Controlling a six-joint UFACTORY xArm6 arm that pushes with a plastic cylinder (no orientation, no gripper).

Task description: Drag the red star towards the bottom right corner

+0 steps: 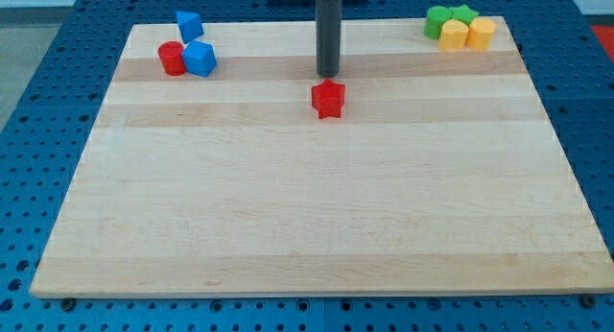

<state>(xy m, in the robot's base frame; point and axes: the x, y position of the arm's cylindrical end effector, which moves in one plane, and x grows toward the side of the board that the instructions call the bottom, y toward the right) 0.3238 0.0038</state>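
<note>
The red star (pixel 328 99) lies on the wooden board (pixel 317 207) a little above the middle, slightly right of centre. My dark rod comes down from the view's top and my tip (pixel 329 75) ends just above the star, at its upper side. I cannot tell whether the tip touches the star. The board's bottom right corner is far from the star.
At the view's top left are a red cylinder (pixel 172 59) and two blue blocks (pixel 200 59) (pixel 189 26). At the top right are two green blocks (pixel 438 22) (pixel 463 15) and two yellow blocks (pixel 454 35) (pixel 481 33). A blue perforated table surrounds the board.
</note>
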